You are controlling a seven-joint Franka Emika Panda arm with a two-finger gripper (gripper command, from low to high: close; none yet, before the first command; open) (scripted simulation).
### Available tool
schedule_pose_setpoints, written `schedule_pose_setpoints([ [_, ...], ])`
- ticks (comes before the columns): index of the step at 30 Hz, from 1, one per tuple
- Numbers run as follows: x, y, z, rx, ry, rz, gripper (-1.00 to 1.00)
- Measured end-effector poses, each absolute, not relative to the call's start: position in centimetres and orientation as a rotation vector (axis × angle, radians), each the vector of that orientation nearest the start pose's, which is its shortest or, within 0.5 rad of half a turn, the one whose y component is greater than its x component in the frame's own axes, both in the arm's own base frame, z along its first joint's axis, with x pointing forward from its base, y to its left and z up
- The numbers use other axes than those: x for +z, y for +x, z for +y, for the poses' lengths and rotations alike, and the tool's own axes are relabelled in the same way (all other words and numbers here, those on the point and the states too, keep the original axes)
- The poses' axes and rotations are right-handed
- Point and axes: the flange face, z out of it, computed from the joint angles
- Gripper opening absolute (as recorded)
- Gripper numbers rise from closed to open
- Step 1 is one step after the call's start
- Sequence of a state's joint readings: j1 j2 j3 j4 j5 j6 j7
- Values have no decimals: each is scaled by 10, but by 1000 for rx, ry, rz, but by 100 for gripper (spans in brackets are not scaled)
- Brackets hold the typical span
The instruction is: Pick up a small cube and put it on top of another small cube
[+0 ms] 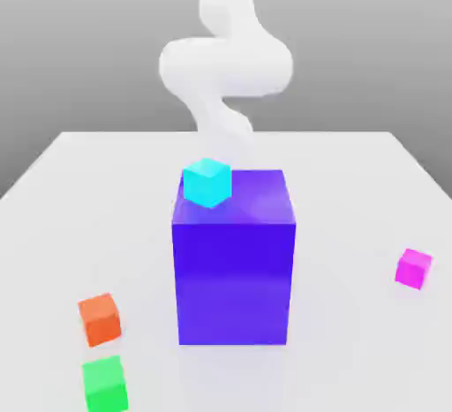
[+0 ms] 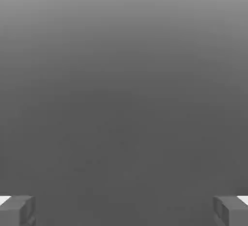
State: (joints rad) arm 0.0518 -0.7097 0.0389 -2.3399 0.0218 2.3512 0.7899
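Grey backdrop; claw (image 2: 124, 210) spread wide, holding nothing.

The exterior view sits raised above the table (image 1: 71, 181), facing the white arm (image 1: 225, 66) head-on, purple block (image 1: 234, 260) close in front. The hand view rides between its wide-set fingertips (image 2: 17, 209), staring at plain grey; nothing is shared.

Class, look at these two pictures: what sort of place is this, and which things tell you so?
Probably a simulated tabletop test scene: a plain white table, flat-coloured cubes around a large purple-blue block, and a smooth white robot arm against blank grey.
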Motion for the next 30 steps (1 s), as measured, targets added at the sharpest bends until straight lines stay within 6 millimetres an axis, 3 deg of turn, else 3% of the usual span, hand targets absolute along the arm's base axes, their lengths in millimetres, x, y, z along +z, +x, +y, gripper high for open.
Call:
schedule_pose_setpoints([
  [4,579,412,113,-746,-2667,762,0],
  [9,470,410,203,-539,-2822,528,0],
  [14,361,366,279,-337,-2957,271,0],
  [17,298,322,313,-219,-3027,104,0],
  [18,278,299,328,-178,-3048,16,0],
  [22,205,233,343,-32,-3120,-187,0],
  [28,137,221,344,1,-3132,-220,0],
  [29,130,220,343,1,-3133,-221,-100],
  [30,130,220,343,1,-3133,-221,-100],
])
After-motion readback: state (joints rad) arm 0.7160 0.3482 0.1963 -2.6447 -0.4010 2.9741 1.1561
